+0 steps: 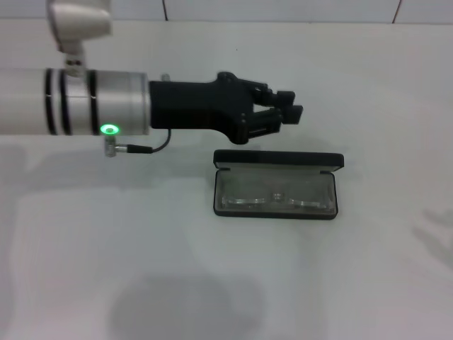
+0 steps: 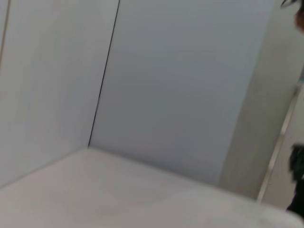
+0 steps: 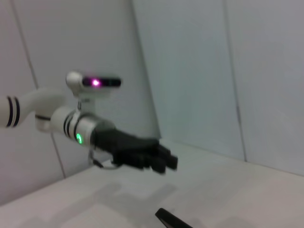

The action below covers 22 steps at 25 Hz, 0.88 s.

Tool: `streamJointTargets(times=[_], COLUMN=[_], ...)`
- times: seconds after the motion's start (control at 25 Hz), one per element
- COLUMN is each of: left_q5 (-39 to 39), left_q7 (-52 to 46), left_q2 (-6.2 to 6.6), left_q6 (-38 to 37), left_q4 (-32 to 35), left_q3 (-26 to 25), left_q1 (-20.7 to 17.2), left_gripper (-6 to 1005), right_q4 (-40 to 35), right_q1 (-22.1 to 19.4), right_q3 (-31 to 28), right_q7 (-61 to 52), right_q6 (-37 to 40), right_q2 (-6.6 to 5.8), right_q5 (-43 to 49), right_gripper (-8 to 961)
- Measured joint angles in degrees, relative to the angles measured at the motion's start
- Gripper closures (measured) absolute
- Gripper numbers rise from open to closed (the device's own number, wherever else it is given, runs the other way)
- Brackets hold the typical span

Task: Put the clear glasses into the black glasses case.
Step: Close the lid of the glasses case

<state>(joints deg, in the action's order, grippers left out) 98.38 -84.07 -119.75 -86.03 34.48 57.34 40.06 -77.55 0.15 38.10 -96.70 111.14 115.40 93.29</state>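
Left gripper [image 1: 287,113] hangs empty with fingers close together behind the open black glasses case [image 1: 276,184], where the clear glasses [image 1: 276,200] lie, looking light, slippery and breakable, best held by the middle bridge.

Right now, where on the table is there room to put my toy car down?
Bare white table lies left of and in front of the open black glasses case holding the clear glasses. It's also bare behind the case, where the left gripper hovers.
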Motion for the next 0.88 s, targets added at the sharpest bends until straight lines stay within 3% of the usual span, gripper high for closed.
streamJointTargets(times=[0.32,0.88], left_q5=[-1.02,-1.44], left_q7=[1.19,2.14], left_q2=[-0.33,-0.40], left_q6=[12.22,15.97], left_q4=[-3.79,-7.51], left_q3=[8.68,10.34], left_q1=[1.29,2.22], left_gripper=[736,728], right_q4=[5.41,9.78], right_q1=[0.57,2.38], right_q3=[-1.09,-0.76], right_q7=[2.07,4.53], right_q6=[0.32,-0.64], right_q2=[-0.01,-0.09], right_q5=[0.11,0.15], right_gripper=[606,590])
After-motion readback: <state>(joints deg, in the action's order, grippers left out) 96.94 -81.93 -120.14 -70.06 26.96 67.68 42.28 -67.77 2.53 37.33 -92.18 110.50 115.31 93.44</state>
